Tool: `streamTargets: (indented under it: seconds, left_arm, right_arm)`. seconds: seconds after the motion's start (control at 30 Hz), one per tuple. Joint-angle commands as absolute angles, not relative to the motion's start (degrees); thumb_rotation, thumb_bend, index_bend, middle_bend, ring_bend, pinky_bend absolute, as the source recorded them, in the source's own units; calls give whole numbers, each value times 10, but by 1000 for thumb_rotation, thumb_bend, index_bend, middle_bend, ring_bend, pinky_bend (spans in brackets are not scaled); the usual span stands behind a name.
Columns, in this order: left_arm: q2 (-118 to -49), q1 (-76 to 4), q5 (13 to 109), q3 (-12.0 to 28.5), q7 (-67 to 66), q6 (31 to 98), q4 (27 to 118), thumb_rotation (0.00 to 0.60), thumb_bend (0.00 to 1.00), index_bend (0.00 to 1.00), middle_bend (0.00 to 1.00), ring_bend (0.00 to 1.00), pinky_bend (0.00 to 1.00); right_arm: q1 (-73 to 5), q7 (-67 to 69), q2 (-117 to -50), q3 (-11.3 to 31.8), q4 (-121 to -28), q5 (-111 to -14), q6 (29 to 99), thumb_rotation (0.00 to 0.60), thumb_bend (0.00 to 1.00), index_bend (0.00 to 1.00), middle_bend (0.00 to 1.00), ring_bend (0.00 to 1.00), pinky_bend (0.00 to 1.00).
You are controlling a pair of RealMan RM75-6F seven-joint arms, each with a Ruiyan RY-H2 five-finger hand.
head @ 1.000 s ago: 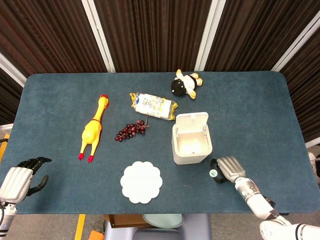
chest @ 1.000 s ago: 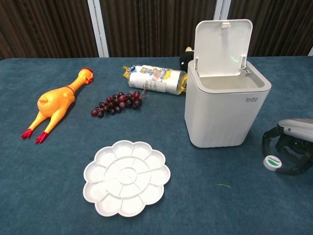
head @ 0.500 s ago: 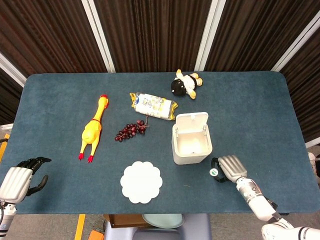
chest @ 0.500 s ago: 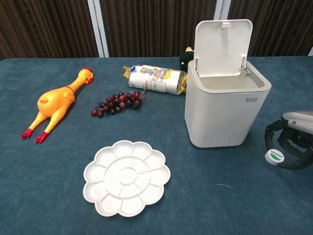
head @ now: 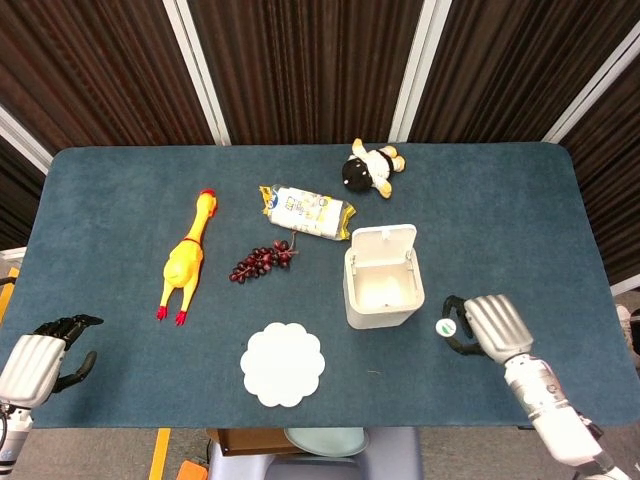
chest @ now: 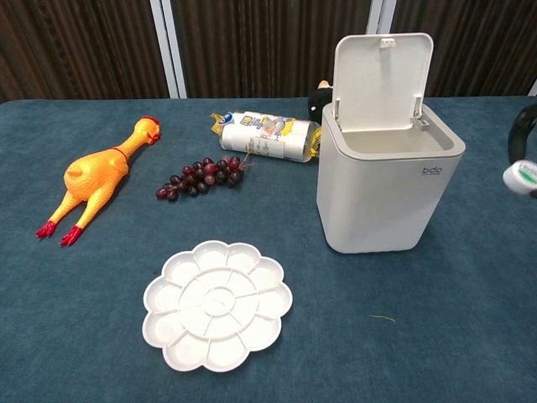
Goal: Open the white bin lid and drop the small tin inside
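The white bin (head: 381, 288) (chest: 388, 191) stands right of the table's middle with its lid (chest: 382, 71) swung up and the inside bare. My right hand (head: 487, 327) (chest: 523, 138) is raised to the bin's right and pinches the small round tin (head: 445, 327) (chest: 521, 175), white with a green label, in its fingertips. In the chest view only the fingers and the tin show at the right edge, about level with the bin's rim. My left hand (head: 40, 357) is held above the table's near left corner with its fingers curled and nothing in it.
A yellow rubber chicken (head: 186, 259), dark grapes (head: 261, 262), a wrapped packet (head: 306, 211) and a plush toy (head: 370, 166) lie left of and behind the bin. A white flower-shaped palette (head: 283, 364) sits near the front edge.
My right hand has lifted the tin off the table, rising almost straight up. The left hand and the bin have not moved.
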State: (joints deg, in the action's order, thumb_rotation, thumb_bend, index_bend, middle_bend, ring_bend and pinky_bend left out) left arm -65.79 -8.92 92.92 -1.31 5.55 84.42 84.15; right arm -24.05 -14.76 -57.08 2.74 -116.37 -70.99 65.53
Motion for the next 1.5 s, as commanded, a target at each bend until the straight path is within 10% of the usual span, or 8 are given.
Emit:
streamTargets:
  seconds: [0.03, 0.87, 1.07, 1.23, 1.5]
  left_arm:
    - [-656, -88, 925, -11, 55, 844, 843, 600, 437, 293, 322, 335, 433]
    - [-656, -88, 921, -9, 54, 842, 840, 600, 437, 299, 329, 342, 433]
    - [-655, -88, 922, -9, 57, 842, 840, 600, 436, 299, 329, 342, 433]
    - [-655, -88, 923, -10, 56, 842, 840, 600, 437, 299, 330, 342, 433]
    - [-656, -88, 921, -8, 54, 842, 840, 600, 437, 300, 330, 342, 433]
  right_arm:
    - [-247, -128, -525, 67, -1201, -691, 666, 600, 365, 691, 884, 958, 899]
    - [-395, -187, -726, 133, -988, -633, 582, 600, 365, 685, 884, 958, 895]
    - [-395, -187, -724, 128, -998, -622, 582, 600, 86, 374, 884, 957, 896]
    - [-375, -196, -712, 117, -1017, -647, 621, 600, 43, 245, 884, 952, 896]
    - [-280, -300, -679, 61, -1082, -776, 809, 600, 44, 475, 884, 899, 871]
